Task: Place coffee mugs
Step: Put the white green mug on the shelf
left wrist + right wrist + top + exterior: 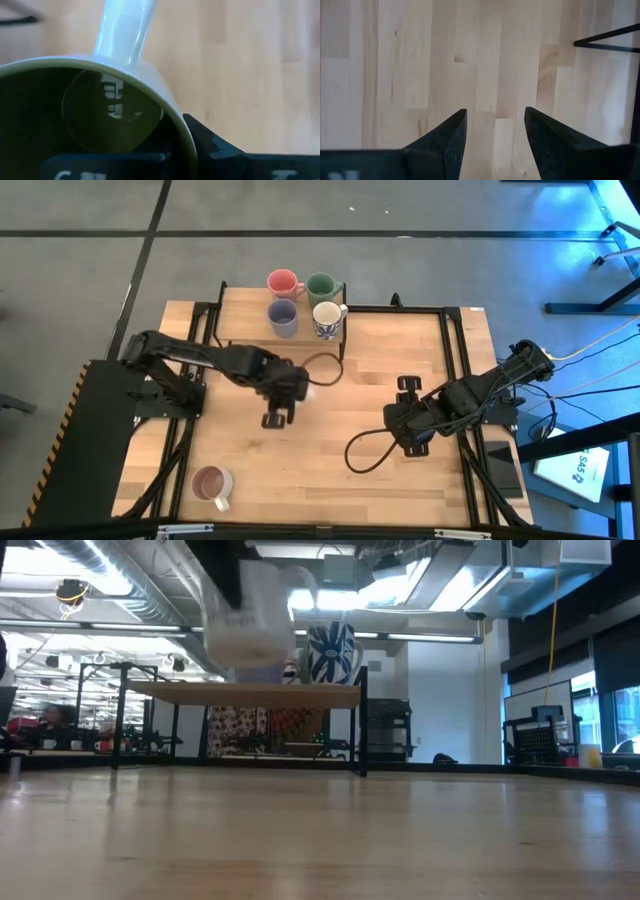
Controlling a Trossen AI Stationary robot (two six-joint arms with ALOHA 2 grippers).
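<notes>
I have the cream mug [100, 110] clenched in my left gripper [300, 387], lifted off the table, handle pointing away from the fingers. The shelf [240, 305] lies ahead of them. Right gripper [408, 388] waits, fingers spread.

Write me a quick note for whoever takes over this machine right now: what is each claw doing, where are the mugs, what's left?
Left gripper: mid-table, shut on the cream mug with olive inside.
Right gripper: open, holding nothing, over bare table on the right.
Done: pink mug, green mug, lavender mug and blue-patterned mug stand on the raised shelf.
Left: shelve the held mug, then the beige-pink mug at the front edge.
</notes>
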